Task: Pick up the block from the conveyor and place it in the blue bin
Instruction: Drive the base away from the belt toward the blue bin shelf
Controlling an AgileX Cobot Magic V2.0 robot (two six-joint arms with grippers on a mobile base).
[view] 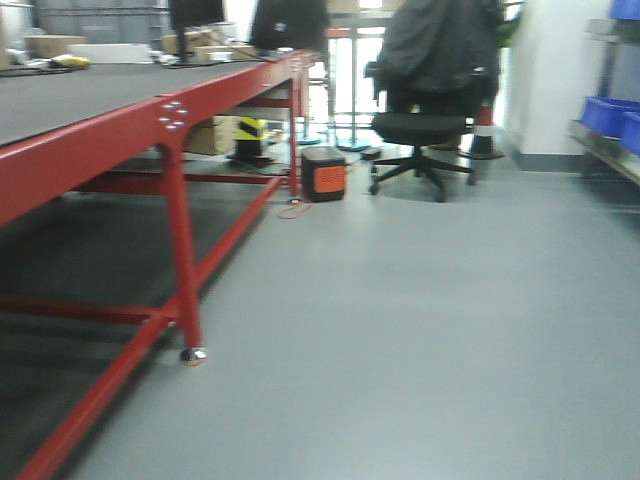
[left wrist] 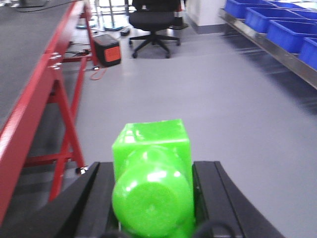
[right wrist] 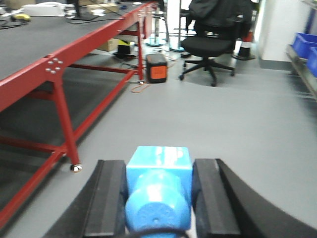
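The blue block sat clamped between the black fingers of the right gripper. It was held above the grey floor and off the conveyor, whose dark belt and red frame ran along the left. The left gripper was closed on a bright green block. A row of blue bins lined a shelf at the right. An office chair and an orange-and-black box stood beyond.
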